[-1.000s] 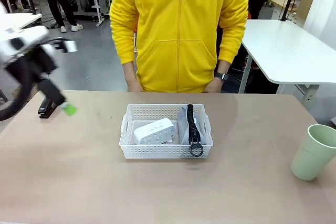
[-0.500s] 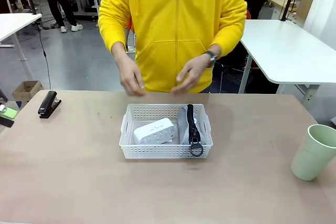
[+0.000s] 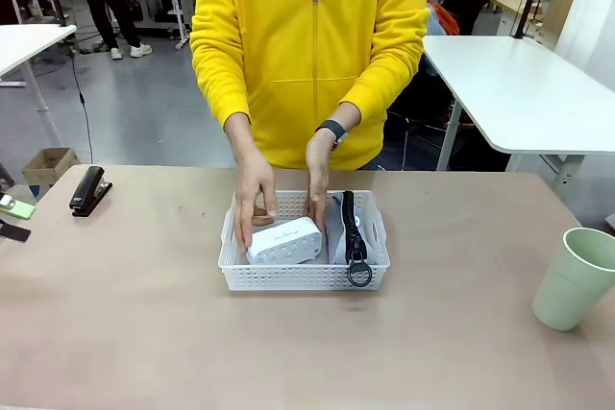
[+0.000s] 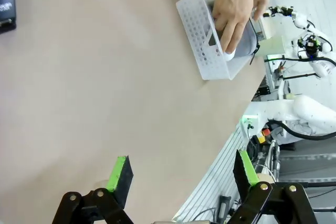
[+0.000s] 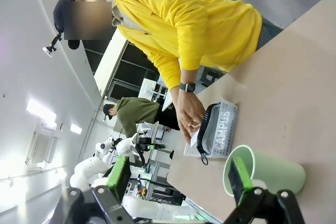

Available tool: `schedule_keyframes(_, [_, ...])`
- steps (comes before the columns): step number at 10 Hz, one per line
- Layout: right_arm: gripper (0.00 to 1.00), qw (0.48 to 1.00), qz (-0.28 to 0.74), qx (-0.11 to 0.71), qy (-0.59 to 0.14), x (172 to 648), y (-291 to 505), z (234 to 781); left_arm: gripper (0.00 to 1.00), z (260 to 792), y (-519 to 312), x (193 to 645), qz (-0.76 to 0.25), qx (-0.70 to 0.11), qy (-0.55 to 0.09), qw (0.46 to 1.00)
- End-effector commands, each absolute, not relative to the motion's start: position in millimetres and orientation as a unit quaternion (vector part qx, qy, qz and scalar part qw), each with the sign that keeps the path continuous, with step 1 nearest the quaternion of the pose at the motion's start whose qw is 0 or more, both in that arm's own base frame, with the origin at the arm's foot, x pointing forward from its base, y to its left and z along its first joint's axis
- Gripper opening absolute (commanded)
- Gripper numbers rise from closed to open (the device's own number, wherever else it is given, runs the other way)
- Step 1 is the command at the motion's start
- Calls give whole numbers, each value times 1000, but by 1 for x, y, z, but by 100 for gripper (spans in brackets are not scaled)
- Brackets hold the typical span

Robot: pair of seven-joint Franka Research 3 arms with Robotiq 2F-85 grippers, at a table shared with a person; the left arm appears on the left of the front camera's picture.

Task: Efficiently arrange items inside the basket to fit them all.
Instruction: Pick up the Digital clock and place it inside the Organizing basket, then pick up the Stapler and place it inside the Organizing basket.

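The white lattice basket (image 3: 304, 274) sits mid-table, in front of a person in a yellow hoodie. Inside it lie a white box (image 3: 283, 241) on the left and a grey pouch with a black zipper and ring (image 3: 350, 229) on the right. Both of the person's hands (image 3: 256, 196) reach into the basket around the box. A pale green cup (image 3: 577, 278) stands upright at the far right. My left gripper (image 3: 10, 218) peeks in at the left table edge and stands open (image 4: 181, 174) over bare table, far from the basket (image 4: 202, 43). My right gripper (image 5: 179, 178) is open, with the cup (image 5: 268, 174) just beyond it.
A black stapler (image 3: 86, 189) lies at the back left of the table, near my left gripper. A wide stretch of bare tabletop (image 3: 288, 352) lies in front of the basket. Another white table (image 3: 538, 93) stands behind at the right.
The person's hands came down from waist height into the basket onto the white box. My left arm pulled back from above the stapler to the left edge.
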State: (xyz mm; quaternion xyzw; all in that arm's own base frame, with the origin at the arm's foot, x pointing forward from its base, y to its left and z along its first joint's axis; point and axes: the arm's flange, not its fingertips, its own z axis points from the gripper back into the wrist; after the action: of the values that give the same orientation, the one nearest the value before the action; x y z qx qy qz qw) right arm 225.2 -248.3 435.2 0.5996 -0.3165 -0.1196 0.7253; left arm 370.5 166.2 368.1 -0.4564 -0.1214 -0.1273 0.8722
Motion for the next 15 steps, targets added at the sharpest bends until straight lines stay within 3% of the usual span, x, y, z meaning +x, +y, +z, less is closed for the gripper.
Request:
schedule_keyframes(1, [100, 720, -109, 601, -331, 227, -249, 437, 100, 375, 164, 362, -133, -444, -136, 876])
schedule_keyframes(11, [100, 720, -109, 601, -331, 227, -249, 437, 100, 376, 165, 365, -130, -449, -132, 874])
schedule_keyframes(12, [100, 720, -109, 601, -331, 227, -249, 437, 100, 377, 164, 365, -114, -409, -102, 900])
schedule_keyframes(15, [100, 720, -109, 601, -331, 227, -249, 437, 100, 413, 143, 405, -24, -282, -97, 954])
